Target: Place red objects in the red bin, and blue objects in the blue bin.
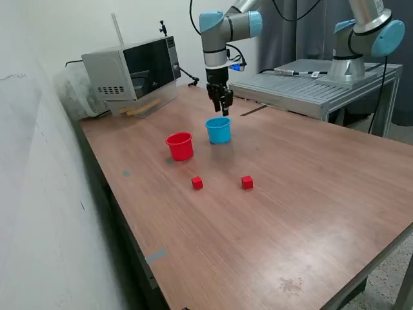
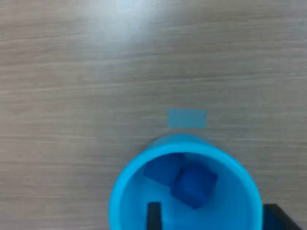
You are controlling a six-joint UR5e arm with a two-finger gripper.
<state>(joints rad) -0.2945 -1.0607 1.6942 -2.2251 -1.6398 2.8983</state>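
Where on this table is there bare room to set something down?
The near wood, on the viewer's side of the two red cubes, is bare, as is the stretch toward the exterior view's right. It is crowded around the red cup, blue cup, gripper and microwave.

Light blue cup point(image 1: 219, 130), upright, just beside the red cup point(image 1: 180, 146) toward the exterior view's right. Two dark blue cubes point(image 2: 164, 168) point(image 2: 194, 186) inside the blue cup, touching, tilted. Two red cubes point(image 1: 197, 183) point(image 1: 247, 183) on the wood, apart, nearer the camera than the red cup.

Two red cubes point(image 1: 197, 183) point(image 1: 247, 183), two blue cubes point(image 2: 163, 169) point(image 2: 194, 186), two cups point(image 1: 180, 146) point(image 1: 219, 130).
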